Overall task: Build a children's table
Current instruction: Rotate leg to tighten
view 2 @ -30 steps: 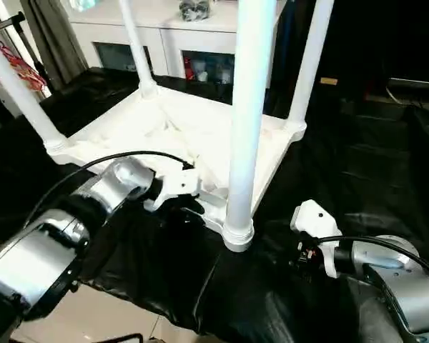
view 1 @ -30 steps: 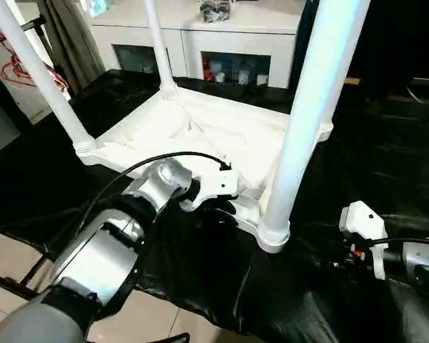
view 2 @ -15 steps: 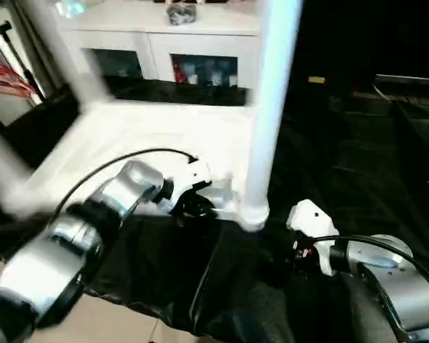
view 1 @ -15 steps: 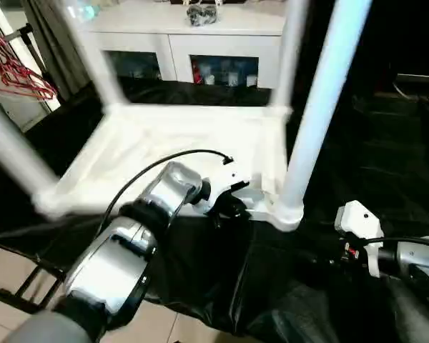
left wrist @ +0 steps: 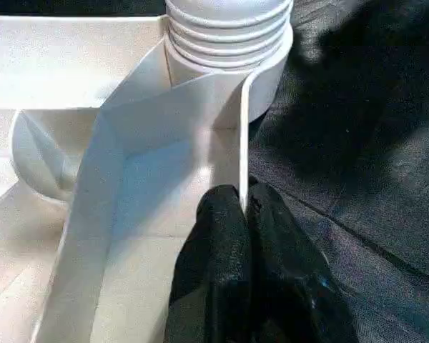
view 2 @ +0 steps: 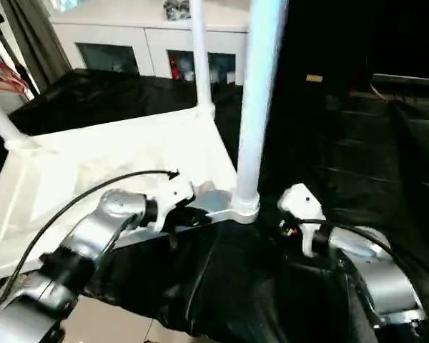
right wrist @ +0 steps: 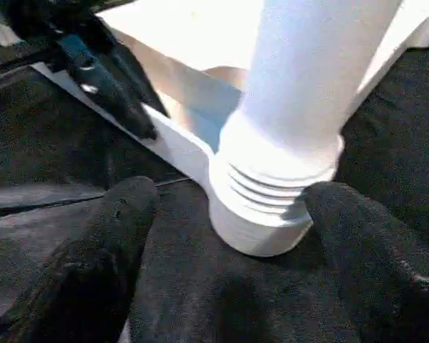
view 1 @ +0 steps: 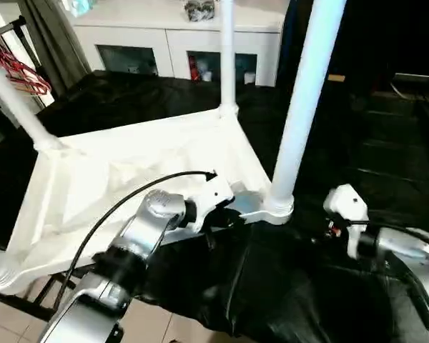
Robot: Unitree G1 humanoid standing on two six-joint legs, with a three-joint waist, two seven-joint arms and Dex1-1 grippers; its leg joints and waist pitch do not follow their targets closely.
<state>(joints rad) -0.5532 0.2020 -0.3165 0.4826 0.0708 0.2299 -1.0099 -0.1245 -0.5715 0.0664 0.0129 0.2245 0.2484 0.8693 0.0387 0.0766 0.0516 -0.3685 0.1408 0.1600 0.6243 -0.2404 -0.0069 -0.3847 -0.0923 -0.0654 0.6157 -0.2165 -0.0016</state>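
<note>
I saw the upturned children's table (view 1: 129,171) lying on black sheeting (view 1: 307,286). My left gripper (left wrist: 244,214) pinched its rim at nine o'clock of the nearest leg (view 1: 300,107). My right gripper (right wrist: 225,207) stood open around that leg's socket.

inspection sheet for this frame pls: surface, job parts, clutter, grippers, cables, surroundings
Surface: black sheet covers the work area, creased.
Job's things: table top lies underside up; legs stand upright in its corner sockets, and the near-right socket is seated with its ribbed end showing.
Clutter: nothing seen on the sheet.
Grippers: left gripper is shut on the table top's rim beside the near-right socket; right gripper is open, its fingers either side of that socket, not touching it.
Cables: black cable arcs over the left forearm.
Surroundings: white cabinet behind; red hangers and curtain at far left.
</note>
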